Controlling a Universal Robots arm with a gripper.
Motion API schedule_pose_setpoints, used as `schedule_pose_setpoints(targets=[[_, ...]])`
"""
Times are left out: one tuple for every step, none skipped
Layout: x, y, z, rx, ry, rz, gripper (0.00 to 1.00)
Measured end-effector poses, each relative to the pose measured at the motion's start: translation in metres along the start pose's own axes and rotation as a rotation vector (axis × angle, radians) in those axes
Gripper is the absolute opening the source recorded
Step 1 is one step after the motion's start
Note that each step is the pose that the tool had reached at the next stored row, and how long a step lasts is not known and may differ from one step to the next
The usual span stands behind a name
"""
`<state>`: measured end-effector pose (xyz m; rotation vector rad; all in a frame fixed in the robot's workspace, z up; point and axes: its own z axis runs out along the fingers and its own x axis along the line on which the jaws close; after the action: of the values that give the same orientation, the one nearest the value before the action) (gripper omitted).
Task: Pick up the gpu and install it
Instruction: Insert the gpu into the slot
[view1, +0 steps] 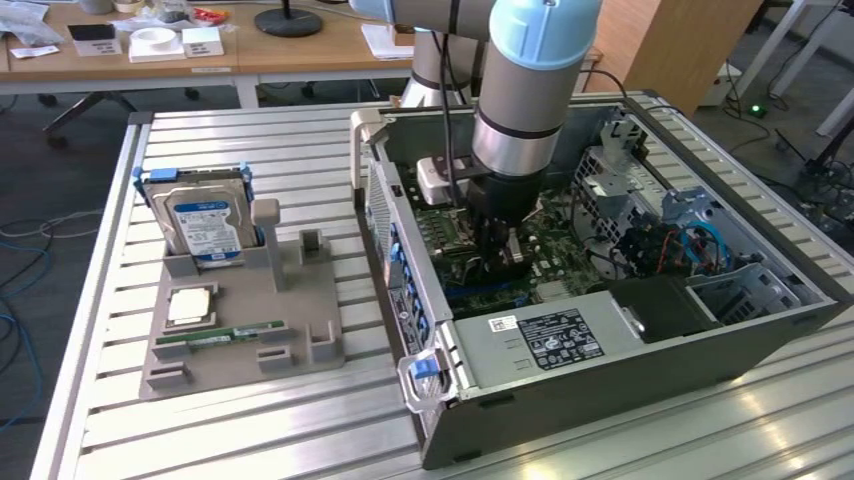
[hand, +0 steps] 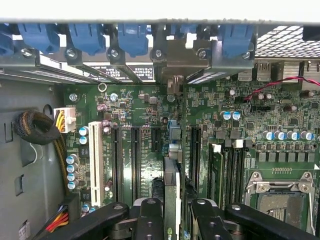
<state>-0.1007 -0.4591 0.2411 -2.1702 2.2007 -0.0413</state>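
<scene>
Okay, install step, pick done: my gripper (hand: 172, 225) is down inside the case (view1: 601, 400). In the wrist view my fingers (hand: 150, 220) are narrow, pinched on the gpu (hand: 171, 192). The card stands edge-on between them, thin and dark, upright over the motherboard (hand: 150, 112). It runs parallel to the long black slots (hand: 135, 160), between the pair beside the white slot (hand: 95, 162) and the single one (hand: 194, 155). Can't tell whether its lower edge touches a slot yet, since the card hides what's under it. In the exterior view my arm (view1: 527, 90) comes straight down into the case. The hard drive (view1: 200, 215) and memory stick (view1: 220, 338) sit on the rack (view1: 240, 365), well apart, on that view's left. My read: seating calls for the card edge lined along its slot, bracket end toward the blue clips (hand: 85, 37), and a straight, even press. The risk is a skewed card missing the slot.
</scene>
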Motion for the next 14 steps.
schedule_pose_setpoints(targets=[[0.0001, 0.0000, 0.0003, 0.0000, 0.0001, 0.000, 0.26], [0.0001, 0.0001, 0.0007, -0.0002, 0.0004, 0.000, 0.26], [0.0001, 0.0001, 0.0010, -0.0003, 0.0006, 0.000, 0.26], [0.0001, 0.0001, 0.0011, -0.0003, 0.0006, 0.000, 0.26], [0.0001, 0.0001, 0.0012, -0.0003, 0.0005, 0.000, 0.26], [0.0000, 0.0001, 0.0014, -0.0001, 0.0002, 0.000, 0.26], [0.0000, 0.0001, 0.0015, 0.0000, 0.0001, 0.000, 0.26], [0.0000, 0.0001, 0.0019, 0.0002, -0.0002, 0.000, 0.26], [0.0001, 0.0001, 0.0021, 0.0001, 0.0000, 0.000, 0.26], [0.0001, 0.0001, 0.0023, 0.0002, -0.0002, 0.000, 0.26], [0.0001, 0.0002, 0.0023, 0.0001, -0.0001, 0.000, 0.26], [0.0001, 0.0002, 0.0023, 0.0001, 0.0000, 0.000, 0.26], [0.0001, 0.0002, 0.0023, 0.0001, 0.0000, 0.000, 0.26], [0.0000, 0.0003, 0.0023, 0.0000, -0.0001, 0.000, 0.26]])
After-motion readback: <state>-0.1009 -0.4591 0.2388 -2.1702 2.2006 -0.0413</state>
